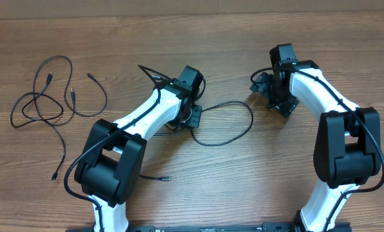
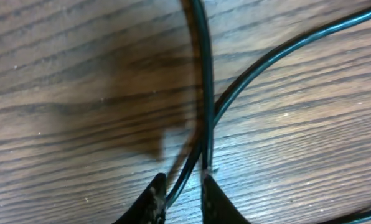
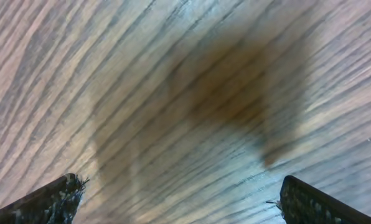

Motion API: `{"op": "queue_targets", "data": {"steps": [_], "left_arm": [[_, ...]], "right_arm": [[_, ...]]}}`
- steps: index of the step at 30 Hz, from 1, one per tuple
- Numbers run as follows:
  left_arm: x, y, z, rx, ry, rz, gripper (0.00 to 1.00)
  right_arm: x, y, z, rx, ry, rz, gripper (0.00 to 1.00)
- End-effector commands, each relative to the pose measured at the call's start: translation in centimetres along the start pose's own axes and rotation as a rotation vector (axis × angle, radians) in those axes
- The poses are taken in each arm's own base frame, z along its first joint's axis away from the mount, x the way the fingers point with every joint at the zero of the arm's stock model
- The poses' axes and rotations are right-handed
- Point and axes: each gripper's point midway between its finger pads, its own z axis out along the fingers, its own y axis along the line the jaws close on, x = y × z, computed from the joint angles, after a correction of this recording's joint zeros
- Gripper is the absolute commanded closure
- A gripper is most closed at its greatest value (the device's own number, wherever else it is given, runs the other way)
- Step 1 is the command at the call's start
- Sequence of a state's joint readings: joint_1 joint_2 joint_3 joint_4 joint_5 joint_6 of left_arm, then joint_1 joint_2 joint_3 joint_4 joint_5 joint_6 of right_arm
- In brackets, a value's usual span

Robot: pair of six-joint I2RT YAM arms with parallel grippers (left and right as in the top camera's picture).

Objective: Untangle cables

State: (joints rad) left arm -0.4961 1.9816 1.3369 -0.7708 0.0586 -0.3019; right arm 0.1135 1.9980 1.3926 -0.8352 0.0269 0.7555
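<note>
Wood-grain tabletop stretches under both robot arms. On its left side thin black flexible cables lie in a loose tangle, well apart from the arms. Another thin black cord loops across the middle. The left gripper is closing on that cord, two strands crossing between its fingers. The right gripper hovers spread wide above the wood.
</note>
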Motion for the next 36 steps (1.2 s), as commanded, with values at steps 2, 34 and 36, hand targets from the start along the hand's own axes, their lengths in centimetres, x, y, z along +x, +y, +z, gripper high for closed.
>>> {"op": "queue_targets", "data": {"steps": [2,34,36], "left_arm": [[0.5,0.4,1.0,-0.018,0.009,-0.019,0.96],[1.3,-3.5,0.9,0.046,0.010,0.134,0.25],[1.3,-3.6,0.9,0.027,0.001,0.147,0.24]], "right_arm": [[-1.0,0.6,-1.5,-0.028,-0.045,0.005,0.00],[-1.0,0.6,-1.5,-0.028,-0.045,0.005,0.00],[-1.0,0.6,-1.5,-0.028,-0.045,0.005,0.00]]}}
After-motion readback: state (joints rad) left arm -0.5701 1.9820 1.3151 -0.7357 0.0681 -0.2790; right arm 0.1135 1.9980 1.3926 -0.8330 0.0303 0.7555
